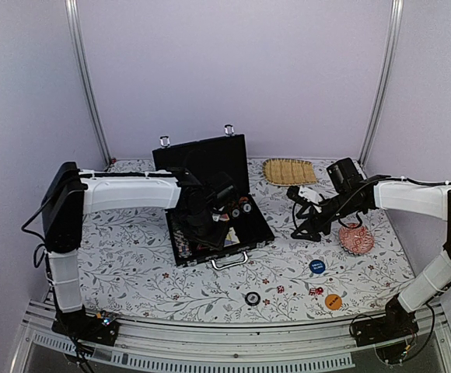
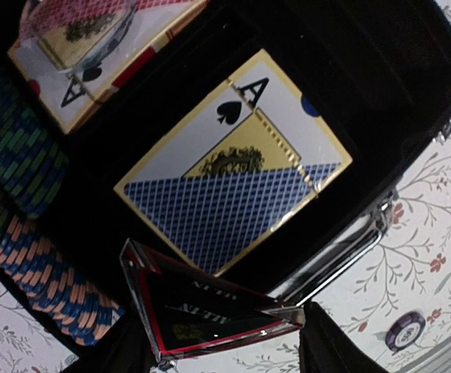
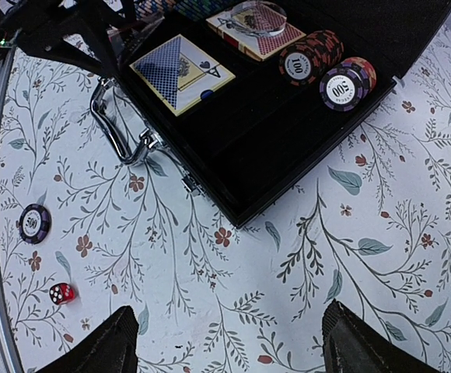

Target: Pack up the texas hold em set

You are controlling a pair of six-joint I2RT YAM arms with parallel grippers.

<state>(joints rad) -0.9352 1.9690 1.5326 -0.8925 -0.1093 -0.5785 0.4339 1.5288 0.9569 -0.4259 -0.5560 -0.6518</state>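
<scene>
Judging by the layout, the packing is about half done. The black briefcase [image 1: 250, 233] lies open at the middle of the floral table cover [image 1: 132, 264], lid up on the far side. It already holds the chip rows [image 2: 15, 194], a blue card deck [image 2: 233, 163], a red card deck [image 3: 253, 31] and two short chip stacks [image 3: 326, 70].

The left gripper [image 2: 222, 322] hangs over the near edge of the case beside the handle [image 3: 117, 124]. It appears clamped on a black, red-edged plaque [image 2: 202, 307] that has not been set down.

The right gripper [image 3: 229, 315] hovers over bare cover just right of the case, fingers apart with nothing between them.

What is left lies out on the near right of the table: a blue disc [image 1: 316, 266], an orange disc [image 1: 333, 301], three red dice [image 1: 316, 291] and a purple chip [image 3: 35, 223]. After those go in, the lid has to come down and the latches be fastened.
</scene>
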